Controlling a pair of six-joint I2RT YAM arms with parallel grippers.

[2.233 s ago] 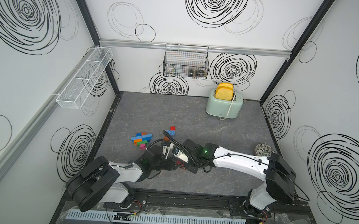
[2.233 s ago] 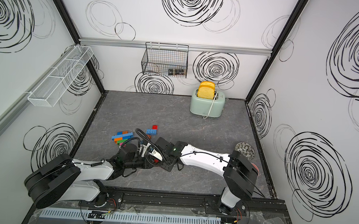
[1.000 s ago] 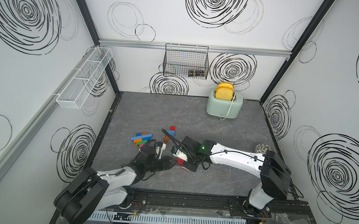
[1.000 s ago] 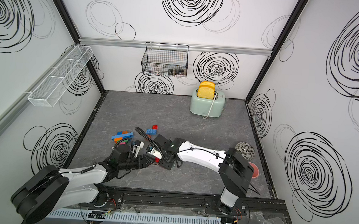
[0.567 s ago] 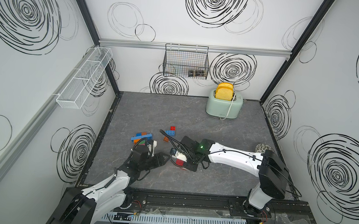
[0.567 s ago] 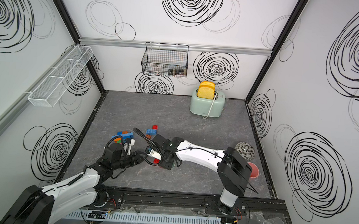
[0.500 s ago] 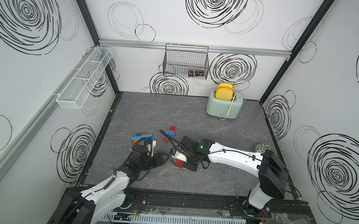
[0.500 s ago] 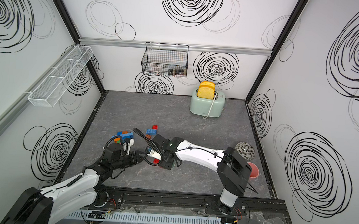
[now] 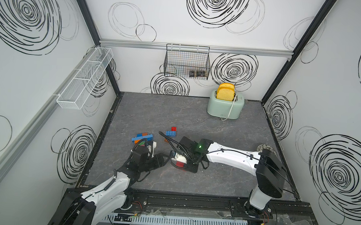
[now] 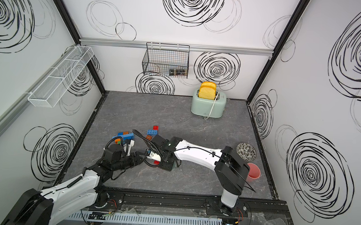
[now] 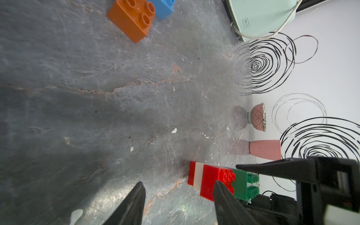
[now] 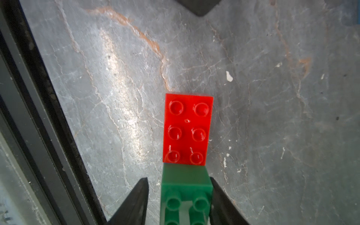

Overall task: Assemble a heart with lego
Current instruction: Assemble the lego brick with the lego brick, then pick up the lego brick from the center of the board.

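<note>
While red brick (image 12: 187,129) and green brick (image 12: 186,187) seem joined near six o'clock, the right gripper (image 12: 178,179) straddles green, jaws parted; the left gripper (image 11: 178,183) gapes empty. Next likely fetches spare bricks (image 9: 142,137) at their ten o'clock.

Grey floor (image 9: 175,112) (marbled), bricks (image 9: 171,133), toaster (image 9: 225,108), cup (image 10: 253,170), bowl (image 10: 246,153)

Robot lab test cell, not a real kitchen: white panel walls with black scribbled swirls (image 9: 215,11), black metal corner posts (image 9: 288,59), black base rail (image 9: 190,202) at 6 o'clock. Props only: mint-green toaster (image 9: 217,108) at 1 o'clock, black wire basket (image 9: 186,59) at 12.
</note>
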